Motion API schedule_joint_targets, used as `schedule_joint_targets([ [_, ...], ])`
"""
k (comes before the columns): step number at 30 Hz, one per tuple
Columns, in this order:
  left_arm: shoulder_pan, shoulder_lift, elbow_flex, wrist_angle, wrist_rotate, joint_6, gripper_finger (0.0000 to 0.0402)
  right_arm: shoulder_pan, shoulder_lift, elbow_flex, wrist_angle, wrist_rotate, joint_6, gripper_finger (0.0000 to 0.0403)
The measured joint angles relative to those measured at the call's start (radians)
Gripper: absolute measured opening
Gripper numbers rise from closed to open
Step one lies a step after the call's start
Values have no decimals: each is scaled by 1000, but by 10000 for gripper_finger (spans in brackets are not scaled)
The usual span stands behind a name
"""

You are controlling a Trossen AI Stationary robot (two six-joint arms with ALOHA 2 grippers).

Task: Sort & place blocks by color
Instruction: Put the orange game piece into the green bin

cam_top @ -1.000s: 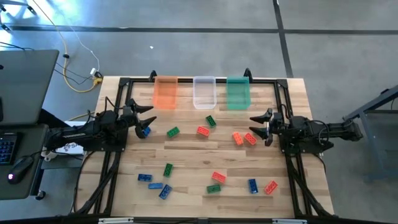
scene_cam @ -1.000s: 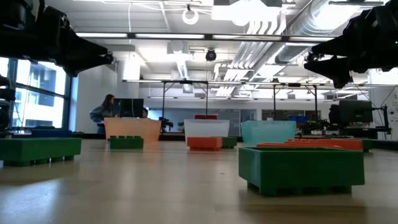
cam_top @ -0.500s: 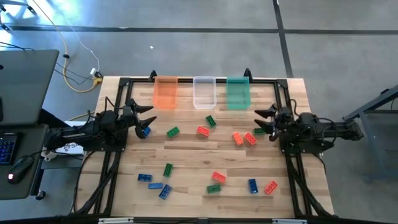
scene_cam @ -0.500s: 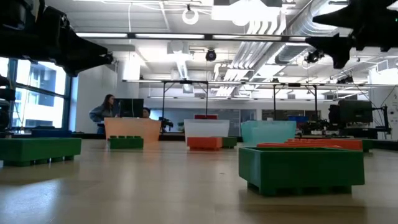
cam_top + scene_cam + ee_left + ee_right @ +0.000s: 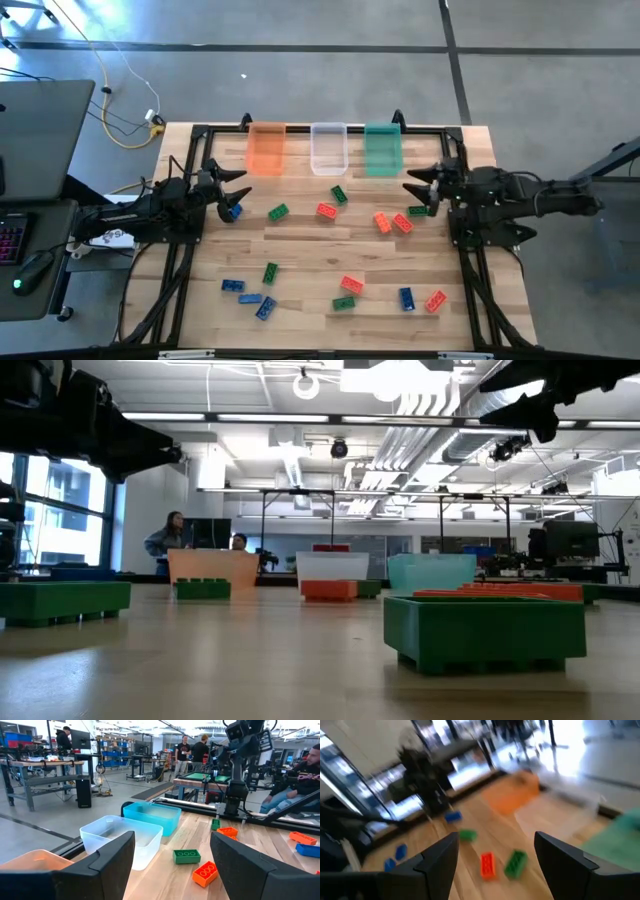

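Note:
Blue, green and red blocks lie scattered flat on the wooden table. My left gripper (image 5: 240, 187) (image 5: 172, 837) hangs open and empty at the table's left, above a blue block (image 5: 233, 211). My right gripper (image 5: 410, 192) (image 5: 496, 837) is open and empty, raised above the table's right side, next to a green block (image 5: 416, 211) and two red blocks (image 5: 392, 222). Its wrist view, blurred, looks across the table at a red block (image 5: 487, 865) and a green block (image 5: 515, 862). In the low view the right gripper (image 5: 520, 390) shows high at the upper right.
Three bins stand in a row at the far edge: orange (image 5: 265, 148), clear (image 5: 328, 148), green (image 5: 383, 150). More blocks lie near the near edge, blue ones (image 5: 248, 297) at left, red (image 5: 351, 286) and green (image 5: 344, 303) in the middle. Dark frame rails (image 5: 180, 270) run along both sides.
My right gripper has risen and shifted toward the table's far edge, staying open; the green block beside it now shows uncovered. The blocks have not moved.

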Motion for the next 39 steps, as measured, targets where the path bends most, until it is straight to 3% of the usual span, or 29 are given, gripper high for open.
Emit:
schedule_joint_targets([
  [12, 0, 0, 0, 0, 0, 0, 250, 0, 346, 241, -209, -39, 128, 250],
  [19, 0, 0, 0, 0, -29, 0, 250, 0, 518, 340, -380, -82, 337, 250],
  [25, 0, 0, 0, 0, -31, 0, 250, 0, 640, 348, -452, -130, 468, 250],
  [39, 0, 0, 0, 0, -27, 0, 250, 0, 909, 346, -480, -133, 477, 250],
])
